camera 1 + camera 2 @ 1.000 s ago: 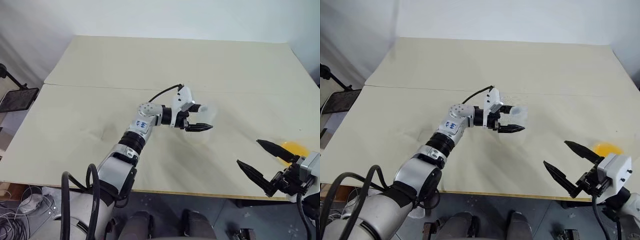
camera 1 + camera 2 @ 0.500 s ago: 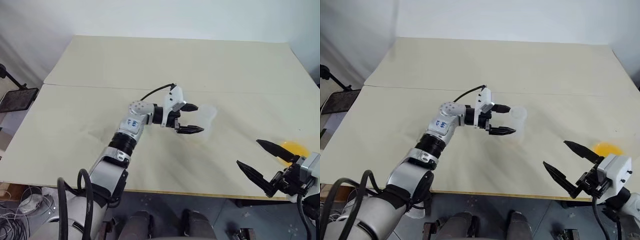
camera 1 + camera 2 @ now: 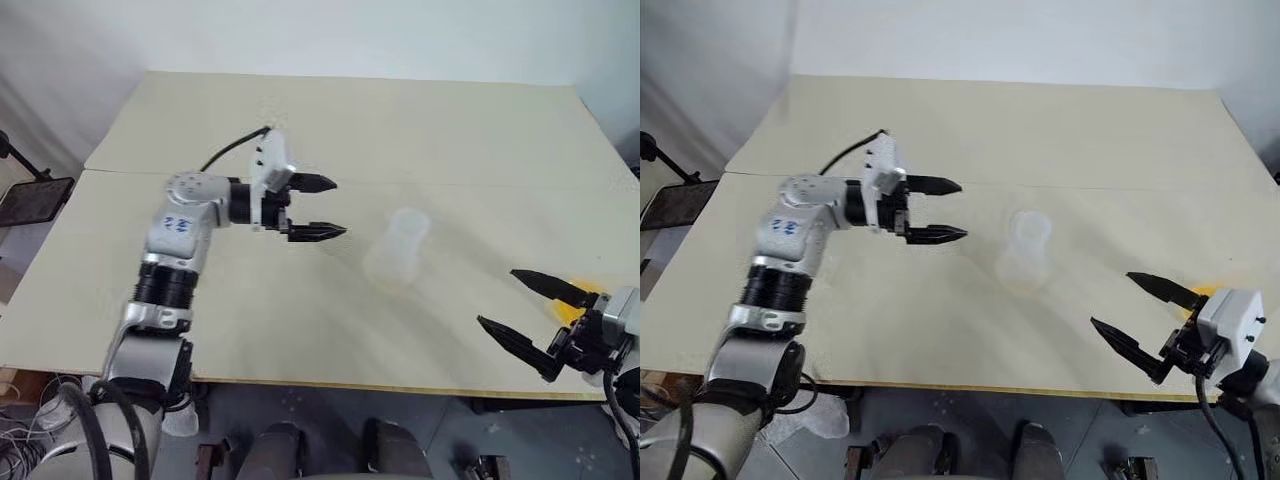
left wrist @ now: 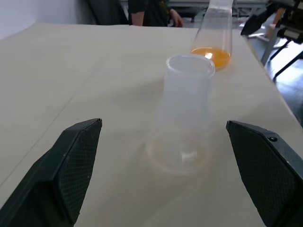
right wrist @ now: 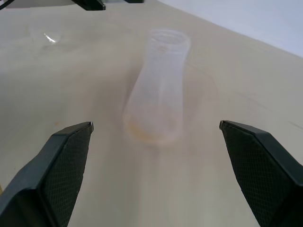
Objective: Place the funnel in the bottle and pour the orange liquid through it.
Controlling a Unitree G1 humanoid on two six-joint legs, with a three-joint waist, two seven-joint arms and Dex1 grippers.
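After pulling the left hand (image 3: 338, 207) away toward nine o'clock, spread and empty, leaves the bottle (image 3: 397, 255) standing alone mid-desk (image 3: 300, 120), with the funnel (image 3: 408, 222) apparently seated in its neck. Holds the right hand (image 3: 497, 297), also spread, at four o'clock beside the orange liquid (image 4: 211, 55). Makes pouring the likely next step

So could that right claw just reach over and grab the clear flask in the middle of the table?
Probably yes. The right gripper is open and empty, and bare table lies between it and the bottle, which stands upright on its own. The left gripper is open too and off to the flask's other side, so nothing blocks the way.
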